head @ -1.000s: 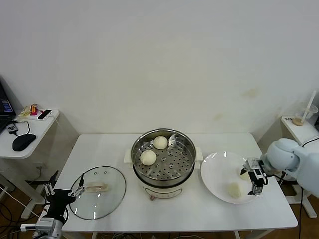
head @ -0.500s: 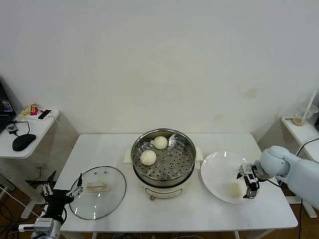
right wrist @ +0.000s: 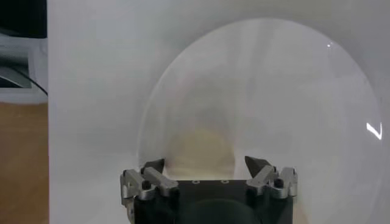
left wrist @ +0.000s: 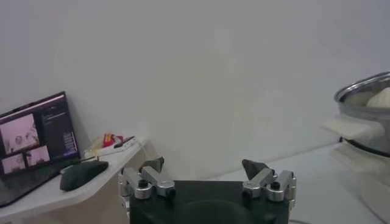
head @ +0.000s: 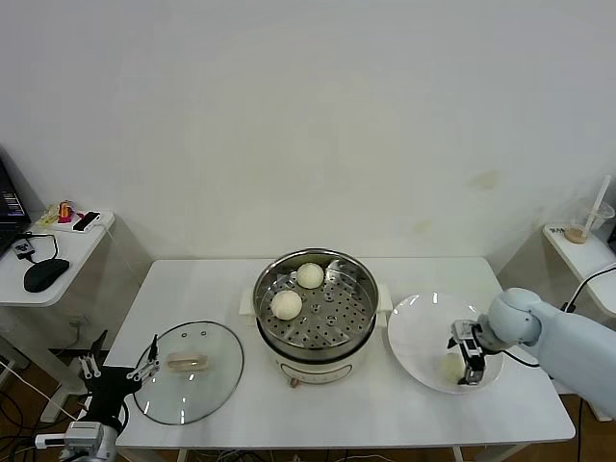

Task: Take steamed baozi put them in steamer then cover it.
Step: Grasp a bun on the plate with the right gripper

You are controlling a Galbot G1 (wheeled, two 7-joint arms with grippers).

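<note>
The steel steamer (head: 315, 313) stands mid-table with two baozi on its perforated tray, one at the back (head: 310, 275) and one at the left (head: 286, 304). A third baozi (head: 449, 367) lies on the white plate (head: 419, 332) at the right. My right gripper (head: 466, 354) is down on the plate at that baozi. In the right wrist view the gripper (right wrist: 206, 163) is open with the baozi (right wrist: 204, 149) between its jaws, not squeezed. A fourth baozi is hidden. The glass cover (head: 188, 373) lies flat at the front left. My left gripper (head: 114, 380) is parked open beside it.
A side table (head: 67, 245) with a mouse (head: 45, 275) stands at the far left, a laptop (left wrist: 36, 131) on it. A small stand with a cup (head: 577, 231) is at the far right. The left wrist view shows the steamer's rim (left wrist: 365, 97).
My right gripper has moved left and down across the plate until its jaws straddle the near baozi. The baozi at the plate's right side is now out of sight. The left arm stayed parked.
</note>
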